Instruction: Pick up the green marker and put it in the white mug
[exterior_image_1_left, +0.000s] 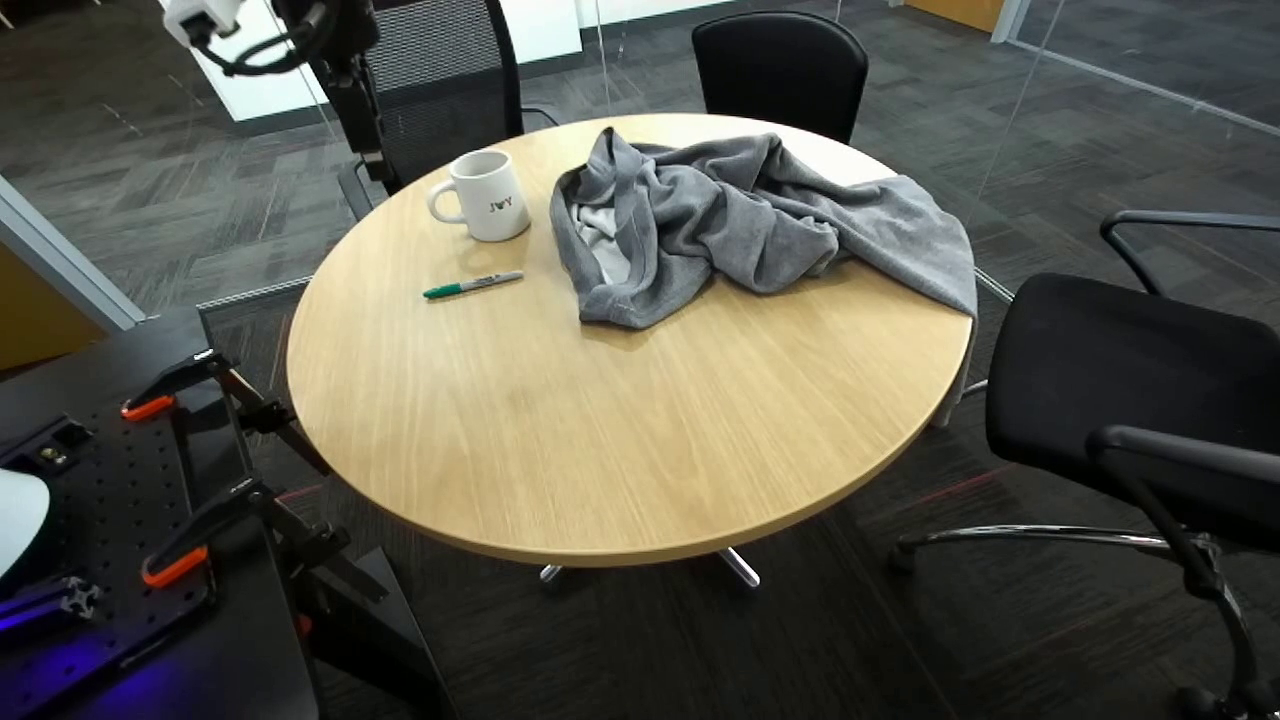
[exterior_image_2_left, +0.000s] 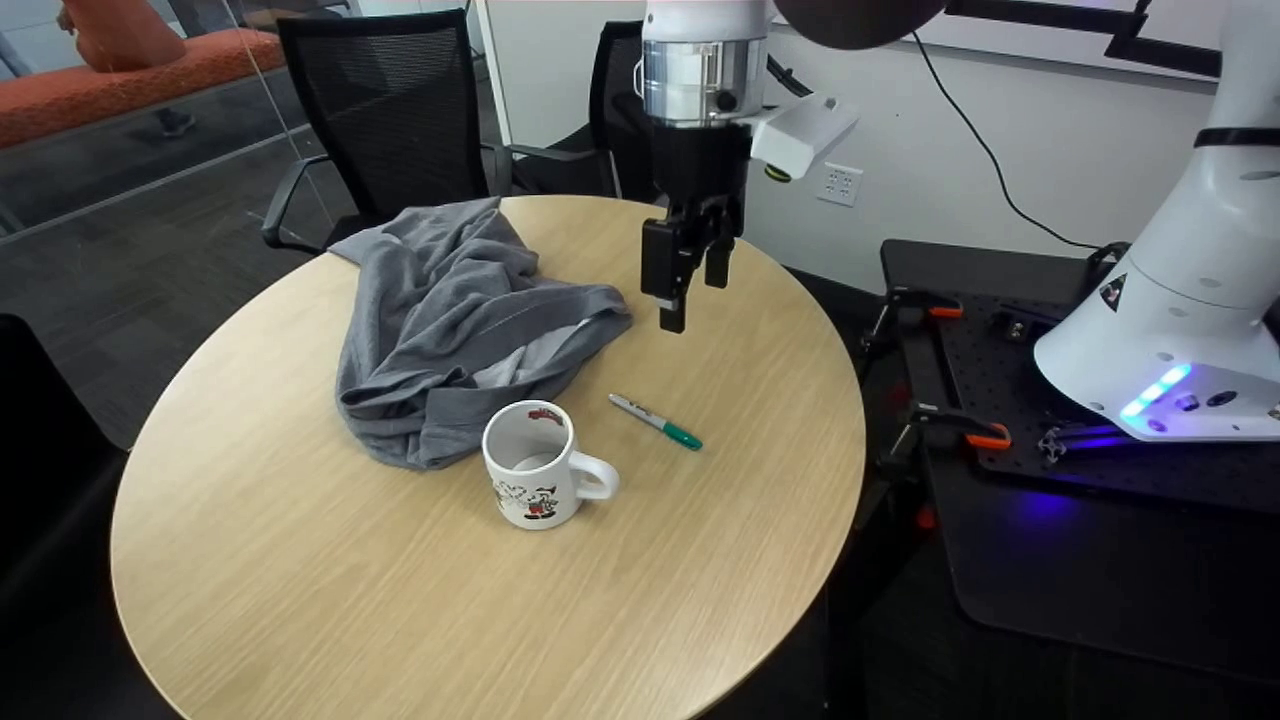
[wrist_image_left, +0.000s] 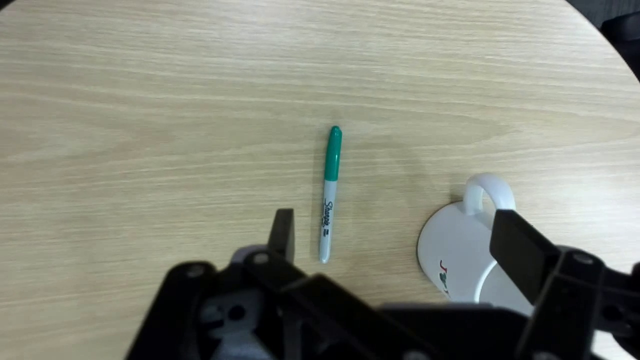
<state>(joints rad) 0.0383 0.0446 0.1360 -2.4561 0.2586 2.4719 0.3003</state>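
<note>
The green marker, with a grey barrel and green cap, lies flat on the round wooden table. It shows in both exterior views (exterior_image_1_left: 473, 286) (exterior_image_2_left: 655, 421) and in the wrist view (wrist_image_left: 330, 195). The white mug (exterior_image_1_left: 490, 198) (exterior_image_2_left: 545, 498) stands upright beside it, its handle on the far side in the wrist view (wrist_image_left: 450, 245), where a finger and the gripper body hide part of it. My gripper (exterior_image_2_left: 695, 302) is open and empty, above the table. In the wrist view the fingers (wrist_image_left: 394, 222) are wide apart, the marker nearer the left finger.
A crumpled grey cloth (exterior_image_1_left: 720, 215) (exterior_image_2_left: 450, 330) lies on the table (exterior_image_1_left: 600, 450) near the mug and marker. Black chairs (exterior_image_1_left: 1130, 390) stand around the table. The robot's black base stand (exterior_image_2_left: 1090, 560) with clamps is close to the table edge.
</note>
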